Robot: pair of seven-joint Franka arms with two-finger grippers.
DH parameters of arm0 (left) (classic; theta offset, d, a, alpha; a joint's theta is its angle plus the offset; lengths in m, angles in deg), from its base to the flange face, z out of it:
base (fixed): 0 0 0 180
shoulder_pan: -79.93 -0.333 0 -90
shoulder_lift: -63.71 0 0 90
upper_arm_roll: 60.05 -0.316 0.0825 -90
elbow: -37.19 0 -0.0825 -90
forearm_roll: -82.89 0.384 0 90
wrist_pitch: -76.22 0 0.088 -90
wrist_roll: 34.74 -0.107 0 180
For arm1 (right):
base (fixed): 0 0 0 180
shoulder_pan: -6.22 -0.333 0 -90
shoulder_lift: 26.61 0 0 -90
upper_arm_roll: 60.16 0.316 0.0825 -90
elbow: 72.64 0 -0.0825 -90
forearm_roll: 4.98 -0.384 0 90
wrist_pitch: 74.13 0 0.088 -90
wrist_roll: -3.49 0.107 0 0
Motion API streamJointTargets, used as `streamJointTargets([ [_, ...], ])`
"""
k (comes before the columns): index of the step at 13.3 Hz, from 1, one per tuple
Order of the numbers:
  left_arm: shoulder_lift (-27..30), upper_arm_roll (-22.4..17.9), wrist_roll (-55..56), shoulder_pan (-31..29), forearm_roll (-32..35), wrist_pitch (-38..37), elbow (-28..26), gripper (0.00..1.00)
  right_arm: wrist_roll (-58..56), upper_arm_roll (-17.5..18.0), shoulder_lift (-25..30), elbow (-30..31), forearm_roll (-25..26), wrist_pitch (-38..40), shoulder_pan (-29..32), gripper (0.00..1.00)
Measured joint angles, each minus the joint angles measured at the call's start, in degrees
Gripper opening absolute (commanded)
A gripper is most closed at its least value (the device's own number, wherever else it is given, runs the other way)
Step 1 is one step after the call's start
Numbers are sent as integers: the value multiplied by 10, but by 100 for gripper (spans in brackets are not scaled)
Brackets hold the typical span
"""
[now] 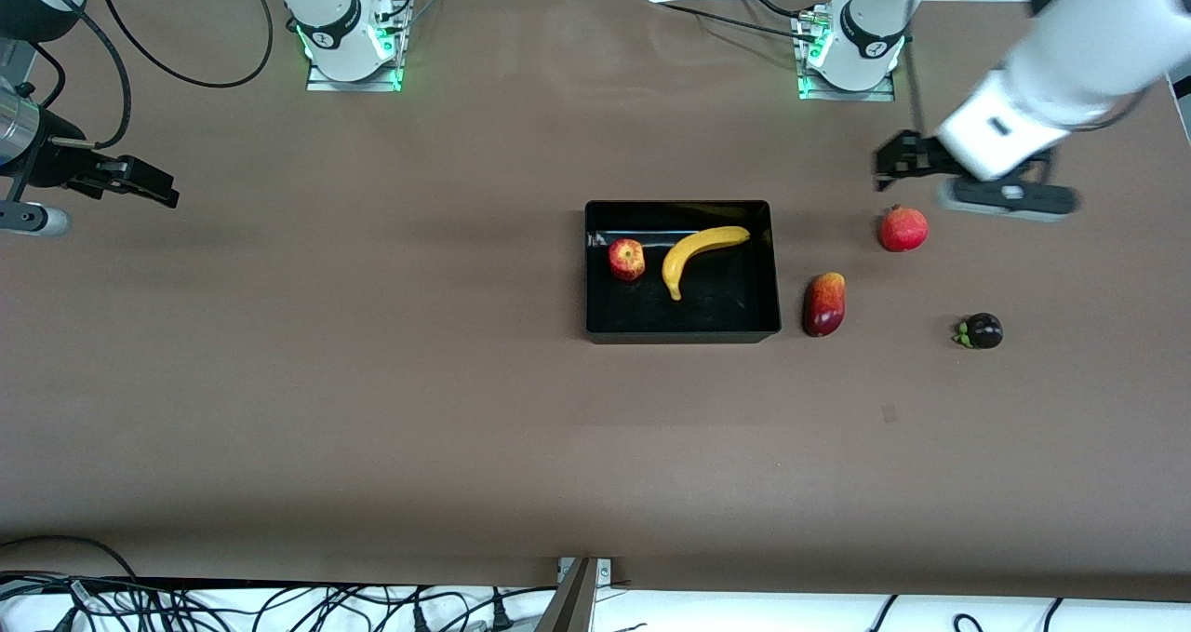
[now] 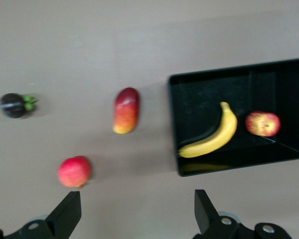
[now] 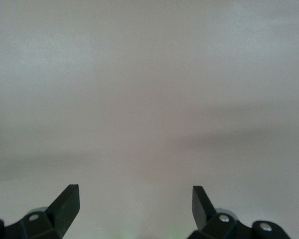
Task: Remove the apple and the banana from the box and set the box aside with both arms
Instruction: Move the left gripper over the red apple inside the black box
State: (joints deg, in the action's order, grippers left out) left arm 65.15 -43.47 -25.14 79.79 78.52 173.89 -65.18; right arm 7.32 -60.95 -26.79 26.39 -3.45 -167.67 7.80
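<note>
The right claw (image 1: 140, 183) hangs wide open and empty over the bare surface (image 1: 372, 381) at the right arm's end, just waiting. The black box (image 1: 682, 332) sits mid-surface with the apple (image 1: 626, 259) and the banana (image 1: 700, 253) inside it, near each other. A mango (image 1: 824, 303) lies just beside the box. The left claw (image 1: 898, 159), wide open and empty too, hangs near the pomegranate (image 1: 903, 228). It could grab that red fruit by mistake, or bump the box wall going in.

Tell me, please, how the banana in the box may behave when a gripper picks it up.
The banana is long and curved, so a grip near one end would probably let it swing or tilt. Its skin looks smooth, perhaps slippery. It lies flat in the box, apart from the apple, so it seems unlikely to roll.
</note>
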Motion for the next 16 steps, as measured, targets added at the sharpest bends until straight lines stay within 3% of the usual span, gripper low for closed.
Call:
streamJointTargets([
  [4, -49, 41, 119, 71, -1, 114, -39, 100, 0, 0, 0, 0, 0, 0, 0, 100],
  [8, -143, 56, 229, 153, -1, 274, -69, 100, 0, 0, 0, 0, 0, 0, 0, 100],
  [12, -255, 56, 250, 213, 1, 405, -73, 100, 0, 0, 0, 0, 0, 0, 0, 100],
  [16, -312, 55, 250, 223, 56, 454, -72, 100, 0, 0, 0, 0, 0, 1, 0, 100],
])
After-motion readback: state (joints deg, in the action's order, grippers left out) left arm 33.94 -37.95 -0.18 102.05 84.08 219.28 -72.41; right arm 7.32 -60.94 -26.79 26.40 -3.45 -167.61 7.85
